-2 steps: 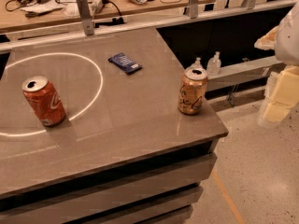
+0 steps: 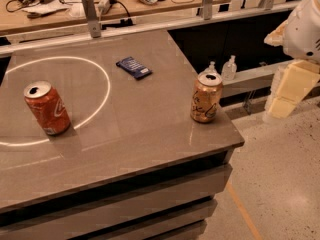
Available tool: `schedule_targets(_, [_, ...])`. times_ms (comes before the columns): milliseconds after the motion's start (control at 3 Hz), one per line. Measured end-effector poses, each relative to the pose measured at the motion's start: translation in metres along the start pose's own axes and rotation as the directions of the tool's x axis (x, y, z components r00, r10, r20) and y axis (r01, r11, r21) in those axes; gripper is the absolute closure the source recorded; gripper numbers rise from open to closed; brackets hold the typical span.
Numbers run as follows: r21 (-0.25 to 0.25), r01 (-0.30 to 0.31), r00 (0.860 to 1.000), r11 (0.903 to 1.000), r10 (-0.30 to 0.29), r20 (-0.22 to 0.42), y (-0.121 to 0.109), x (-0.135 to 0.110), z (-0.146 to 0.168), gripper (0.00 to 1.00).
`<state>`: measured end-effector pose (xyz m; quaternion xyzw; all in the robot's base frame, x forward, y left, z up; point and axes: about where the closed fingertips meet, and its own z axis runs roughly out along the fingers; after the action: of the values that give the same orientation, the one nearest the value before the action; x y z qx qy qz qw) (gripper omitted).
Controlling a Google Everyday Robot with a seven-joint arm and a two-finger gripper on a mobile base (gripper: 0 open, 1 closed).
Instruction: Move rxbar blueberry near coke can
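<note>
The coke can (image 2: 47, 109) was recorded at left centre, the rxbar blueberry (image 2: 134, 67) flat at upper centre, well apart, and the tan can (image 2: 205, 98) at right, liable to be toppled by a reach from the gripper (image 2: 289, 90), seen at far right, wide open.

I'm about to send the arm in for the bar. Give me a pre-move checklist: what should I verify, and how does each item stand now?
1. rxbar blueberry in view, lying flat, uncovered: ok.
2. coke can upright on the left of the table: ok.
3. Bar already near the coke can: not ok, they lie well apart.
4. Straight path to the bar: not ok, the tan can stands near the right edge, likely in the way.
5. gripper over the bar: not ok, it hangs off the table's right side.
6. Gripper ready to grasp: ok, it is open.
</note>
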<state>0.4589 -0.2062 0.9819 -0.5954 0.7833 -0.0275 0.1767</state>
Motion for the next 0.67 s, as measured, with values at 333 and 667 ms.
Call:
schedule_targets(333, [0.012,-0.003,1.0,0.9999,0.003,0.026,-0.029,-0.031,0.007,0.0])
schedule_targets(667, [0.024,-0.006,0.998,0.9997,0.004,0.055,-0.061,-0.078,0.016,0.0])
